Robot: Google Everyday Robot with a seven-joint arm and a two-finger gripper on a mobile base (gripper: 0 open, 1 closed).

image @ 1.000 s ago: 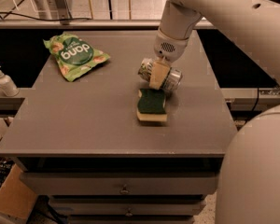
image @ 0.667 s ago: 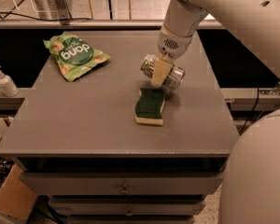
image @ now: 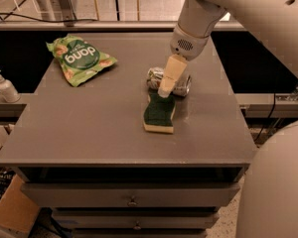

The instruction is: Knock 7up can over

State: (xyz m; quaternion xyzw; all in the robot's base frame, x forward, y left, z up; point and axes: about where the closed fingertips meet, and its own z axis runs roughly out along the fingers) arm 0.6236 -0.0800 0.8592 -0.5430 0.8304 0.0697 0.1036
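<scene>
The 7up can (image: 181, 85) lies on its side on the grey table (image: 89, 128), a little toward 2 o'clock from the tabletop's middle. Its length runs roughly from 9 to 3 o'clock. Only its silvery ends show clearly, and the label cannot be read.

The gripper (image: 165, 87) crosses in front of the can's middle. Its tan tip points down toward 7 o'clock and reaches the far edge of the sponge. Whether it touches the can cannot be told, but the gripper is parted wide. The white arm (image: 198, 19) comes down to it from 1 o'clock.

A green scouring sponge with a yellow underside (image: 159, 114) lies flat just beside the can at its 6 o'clock. Its near end points toward the table's front edge.

A green snack bag (image: 79, 58) lies flat well apart from the can at its 10 o'clock, near the table's far left corner.

Off the table, at 9 o'clock, a white pump bottle (image: 5, 86) stands upright on a lower ledge.

Drawers with small handles (image: 132, 201) sit under the tabletop.
</scene>
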